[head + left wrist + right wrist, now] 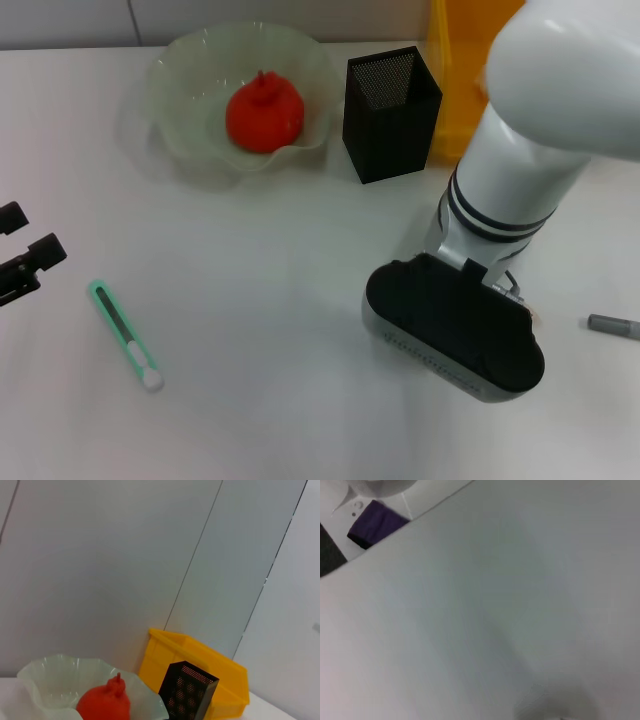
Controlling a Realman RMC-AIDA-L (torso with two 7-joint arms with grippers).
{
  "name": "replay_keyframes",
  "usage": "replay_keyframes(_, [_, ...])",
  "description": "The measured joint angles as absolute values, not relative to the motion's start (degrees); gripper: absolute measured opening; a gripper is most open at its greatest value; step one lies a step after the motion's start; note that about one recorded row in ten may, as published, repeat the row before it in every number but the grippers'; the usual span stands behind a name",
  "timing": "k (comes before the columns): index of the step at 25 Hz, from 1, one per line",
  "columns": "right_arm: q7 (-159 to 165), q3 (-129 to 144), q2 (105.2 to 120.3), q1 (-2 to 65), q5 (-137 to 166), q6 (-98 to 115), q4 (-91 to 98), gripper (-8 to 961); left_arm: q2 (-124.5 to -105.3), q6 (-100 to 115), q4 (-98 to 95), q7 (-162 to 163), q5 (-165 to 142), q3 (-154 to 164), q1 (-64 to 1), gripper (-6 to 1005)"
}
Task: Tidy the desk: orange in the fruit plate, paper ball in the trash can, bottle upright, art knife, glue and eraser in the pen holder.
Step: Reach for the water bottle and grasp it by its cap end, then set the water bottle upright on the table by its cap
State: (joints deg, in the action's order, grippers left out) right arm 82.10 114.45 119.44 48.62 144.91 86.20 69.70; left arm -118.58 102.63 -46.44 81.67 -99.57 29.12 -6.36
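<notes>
- Nearest the head camera, the right gripper [455,325] hangs low over the white desk [280,300]; its fingers are hidden, so I cannot tell their spread.
- Left gripper [25,255] sits at the desk's left edge, fingers apart, holding nothing.
- Green art knife [125,333] lies flat just beside it.
- Red-orange fruit [264,112] rests in the fruit plate [175,100].
- Black mesh pen holder [391,112] stands upright beside the plate, a yellow bin [465,70] behind.

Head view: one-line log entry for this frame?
orange in fruit plate | art knife flat on desk, ungrasped | pen holder upright | left claw at desk's left edge | right arm low, claw hidden
</notes>
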Motion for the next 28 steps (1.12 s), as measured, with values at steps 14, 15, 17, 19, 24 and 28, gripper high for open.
replay_keyframes(14, [74.5, 112.9, 119.47, 48.3, 142.3, 84.7, 67.6, 455, -118.56, 102.7, -44.5, 81.1, -99.3, 29.1, -6.2, 855])
replay_keyframes(15, [74.5, 112.2, 119.45, 48.2, 142.3, 84.7, 67.6, 437, -118.56, 102.7, -44.5, 81.1, -99.3, 29.1, -6.2, 855])
replay_keyframes(17, [74.4, 109.8, 119.39, 48.2, 141.9, 84.7, 68.0, 438, -118.56, 102.8, -44.5, 81.1, -99.3, 29.1, -6.3, 855])
replay_keyframes(19, [74.3, 105.7, 119.36, 48.2, 140.7, 84.8, 68.6, 438, -118.56, 102.8, -44.5, 81.1, -99.3, 29.1, -6.4, 855])
replay_keyframes(24, [74.7, 93.1, 119.46, 48.2, 137.2, 84.9, 69.6, 437, -118.44, 103.2, -44.6, 81.0, -99.3, 29.3, -6.8, 855])
replay_keyframes(28, [78.2, 85.2, 119.36, 48.1, 133.8, 85.2, 69.6, 437, -118.25, 103.9, -45.1, 80.3, -99.3, 29.1, -7.1, 855])
